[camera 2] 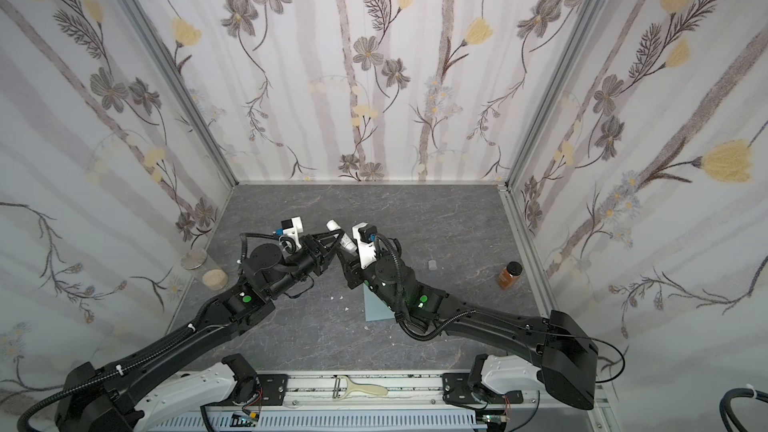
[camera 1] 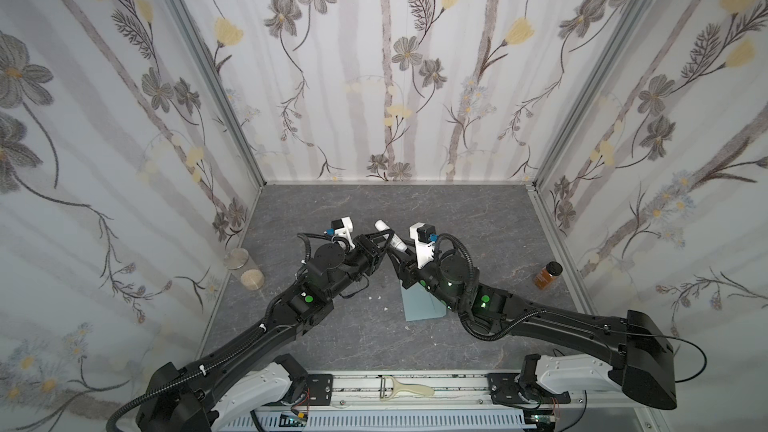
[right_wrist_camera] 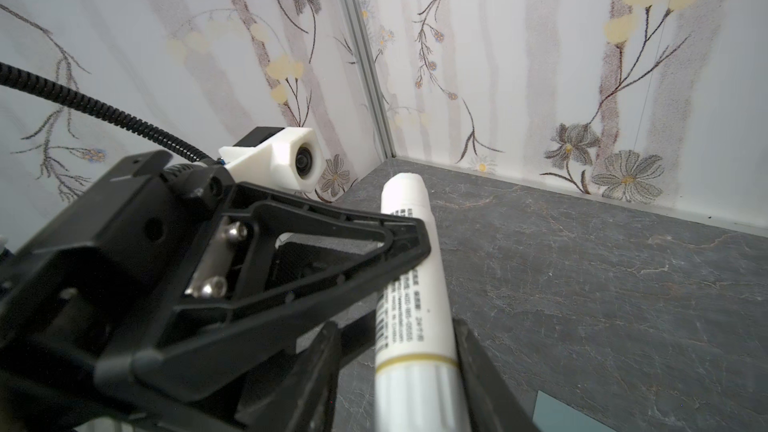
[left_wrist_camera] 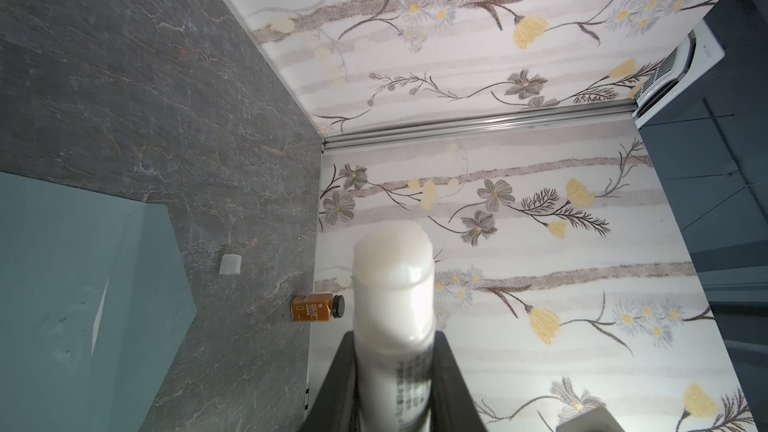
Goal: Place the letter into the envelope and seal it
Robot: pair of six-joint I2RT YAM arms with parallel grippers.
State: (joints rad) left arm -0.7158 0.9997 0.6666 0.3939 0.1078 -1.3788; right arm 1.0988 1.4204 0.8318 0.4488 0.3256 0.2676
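The blue-grey envelope lies flat on the slate table, partly under my right arm; the wrist views show it too. The letter is hidden; a thin white sliver on the envelope's face cannot be identified. My left gripper is shut on a white uncapped glue stick, held above the table. My right gripper is open around the stick's lower end: one finger lies against it, the other stands off with a gap.
A small translucent cap lies on the table right of the arms. An amber bottle stands near the right wall. A glass jar lies by the left wall. White scraps dot the table; a peeler rests on the front rail.
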